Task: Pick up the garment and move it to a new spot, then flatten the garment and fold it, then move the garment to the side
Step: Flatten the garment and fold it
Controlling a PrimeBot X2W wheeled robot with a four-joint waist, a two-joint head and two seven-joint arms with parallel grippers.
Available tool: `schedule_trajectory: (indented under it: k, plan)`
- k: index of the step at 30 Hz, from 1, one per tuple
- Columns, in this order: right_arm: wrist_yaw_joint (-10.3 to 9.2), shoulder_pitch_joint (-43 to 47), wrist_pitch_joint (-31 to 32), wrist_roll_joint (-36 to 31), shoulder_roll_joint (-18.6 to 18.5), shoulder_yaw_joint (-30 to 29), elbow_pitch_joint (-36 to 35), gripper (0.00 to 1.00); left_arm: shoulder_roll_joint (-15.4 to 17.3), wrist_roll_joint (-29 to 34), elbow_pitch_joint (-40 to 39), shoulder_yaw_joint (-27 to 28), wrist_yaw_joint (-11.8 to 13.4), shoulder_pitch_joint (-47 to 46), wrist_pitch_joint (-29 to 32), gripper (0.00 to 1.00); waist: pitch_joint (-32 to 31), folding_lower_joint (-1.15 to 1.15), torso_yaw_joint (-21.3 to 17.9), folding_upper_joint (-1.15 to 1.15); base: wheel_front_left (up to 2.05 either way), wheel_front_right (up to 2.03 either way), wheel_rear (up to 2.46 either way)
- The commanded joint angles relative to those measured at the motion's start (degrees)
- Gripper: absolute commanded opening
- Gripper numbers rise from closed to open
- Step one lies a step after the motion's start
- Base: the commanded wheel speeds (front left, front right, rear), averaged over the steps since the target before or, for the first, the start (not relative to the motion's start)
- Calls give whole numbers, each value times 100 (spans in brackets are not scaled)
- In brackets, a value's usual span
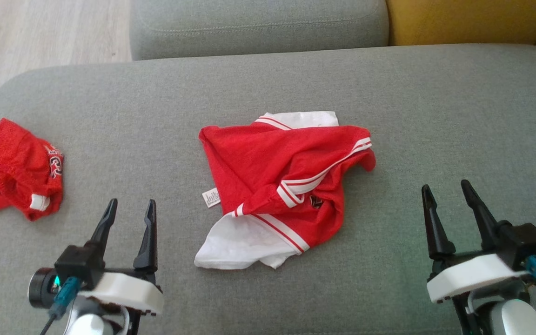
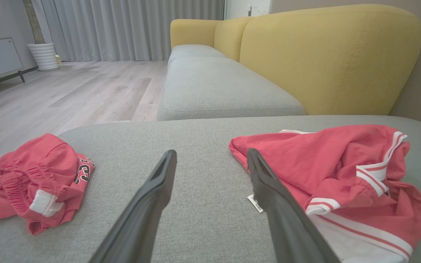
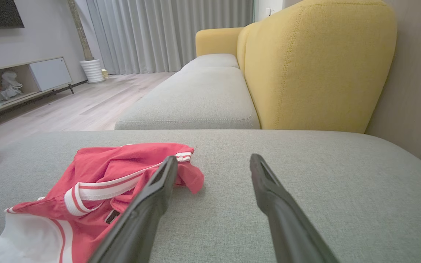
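- left claw [image 1: 131,202] and right claw [image 1: 445,185] both gape wide, empty, clear of the cloth.
- garment [image 1: 282,186] lies crumpled between them, mid cushion [image 1: 412,93].
- pick-up looks not yet begun; the next move likely calls for reaching in to pinch an edge.

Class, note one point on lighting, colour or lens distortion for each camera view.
Head view: soft, even light, faint shadow beneath the crumpled red-and-white mesh jersey, colours saturated. Left wrist view: wide-angle stretch makes that arm's dark fingers loom, jersey looks paler pink. Right wrist view: same stretch, yellow fabric sofa back bulges.
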Motion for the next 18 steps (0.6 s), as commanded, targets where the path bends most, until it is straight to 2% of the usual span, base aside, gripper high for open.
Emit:
schedule_trajectory:
  k: [1, 13, 16, 18]
  plan:
    - [43, -141, 0, -25, -37, 106, -236, 100, 52, 69, -194, 270, -7, -229, -35, 100, 3, 0, 3, 0, 0, 0, 0]
    - [43, -159, 31, -38, -33, 154, -250, 100, -7, 103, -218, 306, -22, -273, -35, 100, 60, 0, 55, 0, 0, 0, 0]
    - [43, -222, 91, -44, -75, 357, -233, 100, -22, 116, -226, 311, -32, -312, -35, 100, 108, 0, 92, 0, 0, 0, 0]
    - [43, -274, 223, -1, -156, 690, -174, 100, -39, 132, -227, 304, -41, -354, -35, 100, 153, 0, 130, 0, 0, 0, 0]
